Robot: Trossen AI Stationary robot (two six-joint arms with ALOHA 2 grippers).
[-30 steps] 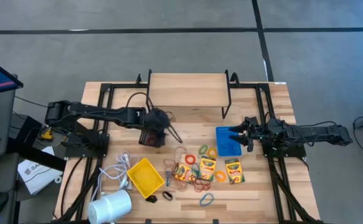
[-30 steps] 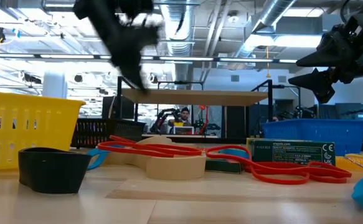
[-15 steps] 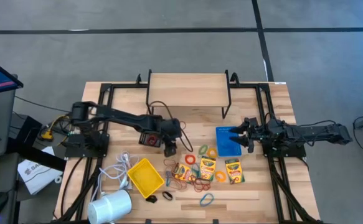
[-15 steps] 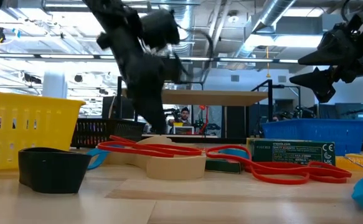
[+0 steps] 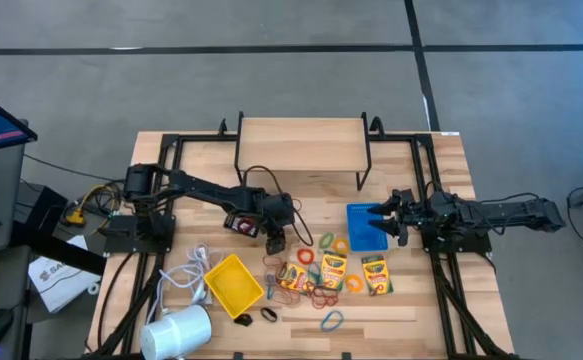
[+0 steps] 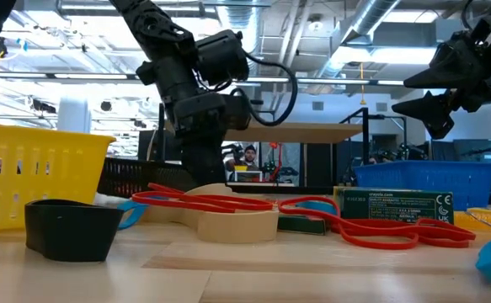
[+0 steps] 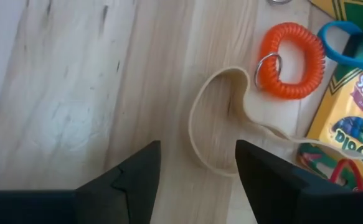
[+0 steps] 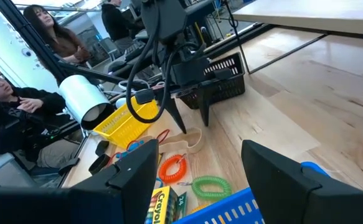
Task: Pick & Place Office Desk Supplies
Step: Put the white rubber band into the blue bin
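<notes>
Left end effector [image 5: 275,241] down at the bench [image 5: 411,300] centre, fingers apart astride a tan band [image 7: 215,124], probably lined up to pinch it. Supplies scattered from 4 to 6 o'clock of it: crayon boxes [image 5: 333,268], coloured rings [image 5: 332,320]. Right end effector [image 5: 385,220] parked at 3 o'clock over the blue bin [image 5: 364,228], fingers spread, likely waiting. Orange coil [image 7: 291,60] beside the band clearest from the left wrist; people beyond the bench best from the right wrist.

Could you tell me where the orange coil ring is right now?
In the left wrist view, the orange coil ring lies on the table just beyond the open left gripper, beside a beige rubber band and a crayon box.
</notes>
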